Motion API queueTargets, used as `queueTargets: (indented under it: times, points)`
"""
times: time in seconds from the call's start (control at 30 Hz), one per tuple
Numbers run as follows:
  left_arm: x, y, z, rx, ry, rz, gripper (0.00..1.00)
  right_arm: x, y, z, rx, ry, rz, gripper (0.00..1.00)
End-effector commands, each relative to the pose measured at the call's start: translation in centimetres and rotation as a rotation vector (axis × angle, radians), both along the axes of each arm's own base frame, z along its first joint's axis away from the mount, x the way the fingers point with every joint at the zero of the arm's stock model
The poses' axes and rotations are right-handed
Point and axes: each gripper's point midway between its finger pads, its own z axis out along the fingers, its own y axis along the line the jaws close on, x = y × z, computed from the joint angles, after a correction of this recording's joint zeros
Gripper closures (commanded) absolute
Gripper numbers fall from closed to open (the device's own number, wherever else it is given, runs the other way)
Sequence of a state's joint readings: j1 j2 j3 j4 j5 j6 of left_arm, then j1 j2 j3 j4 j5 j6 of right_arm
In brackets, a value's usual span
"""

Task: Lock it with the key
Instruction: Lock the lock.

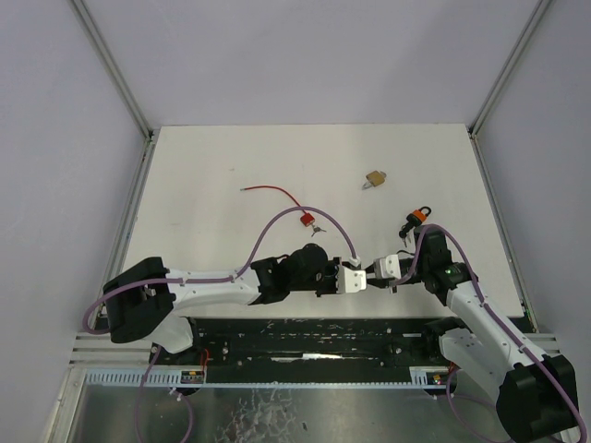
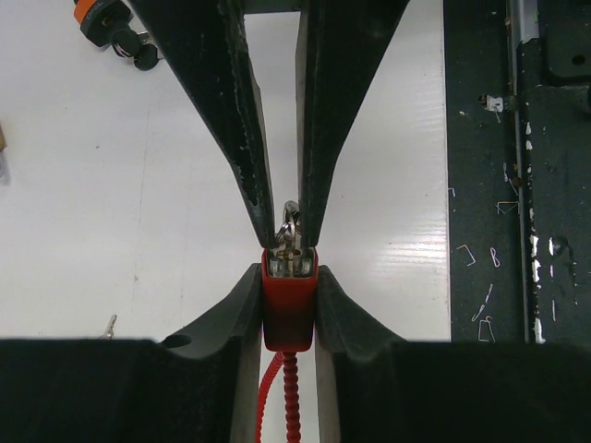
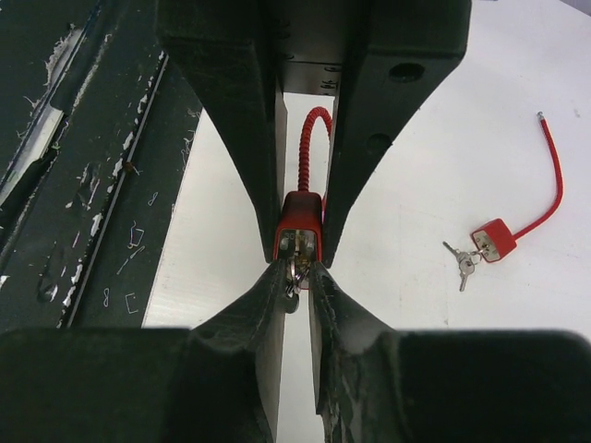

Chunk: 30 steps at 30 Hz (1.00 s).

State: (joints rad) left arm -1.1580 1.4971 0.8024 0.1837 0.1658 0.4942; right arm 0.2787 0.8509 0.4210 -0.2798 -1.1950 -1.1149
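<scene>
I have the left gripper clamped on the red lock, one finger on each flat side. Its cable runs back between the fingers toward my wrist. Directly ahead of those fingertips, the right gripper is still slightly open around the key, which sits in the keyway at the lock's front face. The two grippers meet tip to tip with almost no gap.

My main worry is the turn. The right fingers seem to be around only the key's bow and ring, so I judge that the key could slip in the pads instead of rotating. If my right wrist is not in line with the keyway, twisting could bind or bend the key, or lever the lock sideways out of the left grip. The fingertips could also knock together as I rotate.

I cannot tell whether the cable's free end is seated in the lock body. If it is not, turning the key locks nothing.

If the left grip fails, the lock drops below the hands onto the table. The second red lock with its spare keys lies off to the left gripper's side, well apart, so I do not expect it to get in the way.
</scene>
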Motion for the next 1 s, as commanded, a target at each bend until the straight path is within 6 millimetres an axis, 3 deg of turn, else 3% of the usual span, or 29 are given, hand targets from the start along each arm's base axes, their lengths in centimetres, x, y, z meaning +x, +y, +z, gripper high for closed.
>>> queueTargets:
  times: [0.0, 0.2, 0.27, 0.3, 0.4, 0.57, 0.7, 0.97]
  points:
    - [0.0, -1.6, 2.3, -0.068, -0.01, -0.021, 1.0, -0.1, 0.3, 0.9, 0.026, -0.037, 0.029, 0.77]
    - [-0.1, -1.6, 2.2, -0.068, -0.007, -0.025, 1.0, -0.2, 0.3, 1.0, 0.028, -0.03, 0.032, 0.83]
    - [0.0, -1.7, 2.2, -0.068, -0.006, -0.026, 0.99, -0.3, 0.4, 1.1, 0.03, -0.024, 0.04, 0.89]
    - [-0.1, -1.7, 2.2, -0.067, -0.006, -0.026, 0.99, -0.4, 0.4, 1.1, 0.028, -0.023, 0.043, 0.98]
    - [-0.2, -1.7, 2.1, -0.068, -0.001, -0.031, 0.96, -0.7, 0.3, 1.2, 0.021, -0.051, 0.075, 1.0]
    - [-0.7, -1.6, 2.1, -0.108, 0.007, -0.062, 0.67, -0.7, 0.4, 2.2, 0.02, -0.013, 0.072, 1.0]
    - [-0.3, -1.0, 3.3, -0.196, 0.0, -0.043, 0.45, 0.0, 0.4, 2.8, 0.002, 0.085, 0.027, 1.0]
    - [0.2, 1.6, 7.0, -0.444, 0.014, 0.05, 0.22, 1.0, 0.2, 3.1, -0.042, 0.202, -0.06, 1.0]
